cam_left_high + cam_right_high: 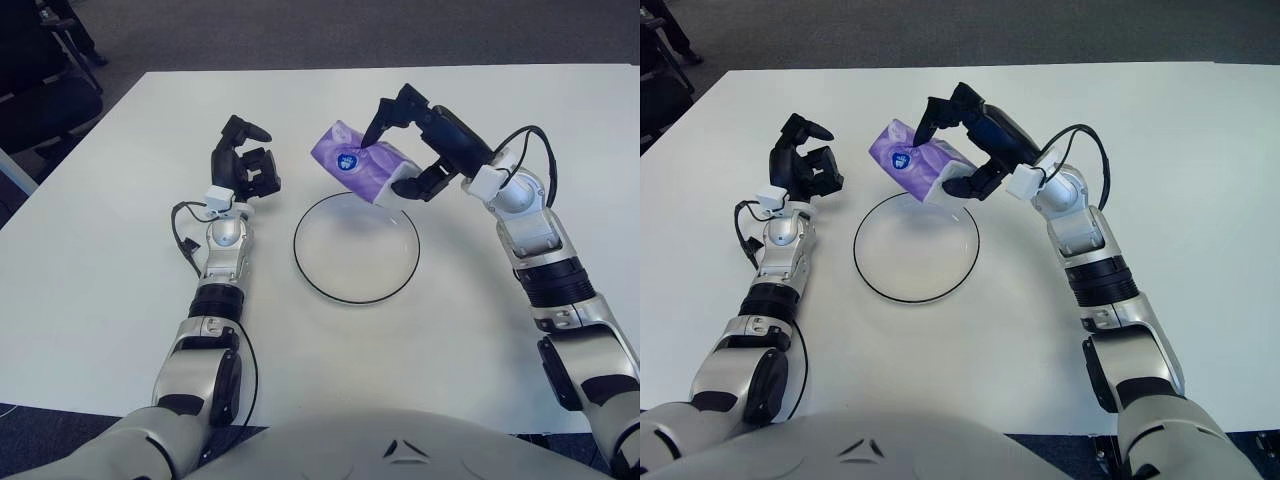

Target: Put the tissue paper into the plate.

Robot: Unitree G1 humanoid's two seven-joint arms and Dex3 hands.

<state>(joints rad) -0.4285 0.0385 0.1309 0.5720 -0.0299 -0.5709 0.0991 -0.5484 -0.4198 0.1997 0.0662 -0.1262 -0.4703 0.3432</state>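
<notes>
The tissue paper (358,162) is a small purple soft pack with a round blue-and-white mark on its upper face. It is held clear of the desk (120,300), tilted, directly above the 12 o'clock rim of the plate (356,290). It is not yet inside the plate.

Right hand (402,148): closed on the tissue paper. One dark finger presses down on the top of the pack; the others support its lower right end, where a white edge shows. The hand approaches from the plate's 1 o'clock side.

Left hand (243,163): idle, at the plate's 10 o'clock, fingers curled and holding nothing. Whether it touches the desk cannot be determined.

The plate is shallow and transparent with a dark rim. It sits at the centre of the white desk, and nothing lies in it.

Handling assessment:
- The pack appears light and compressible. Expect it to deform under finger pressure rather than resist.
- The film wrapper is probably smooth, so slip is possible under a loose grip.
- Recommended hold: across the short width near one end, top against underside, as at present.
- The contents are not fragile.

Remaining step, as judged: lower the pack toward 6 o'clock and release it over the plate centre.
</notes>
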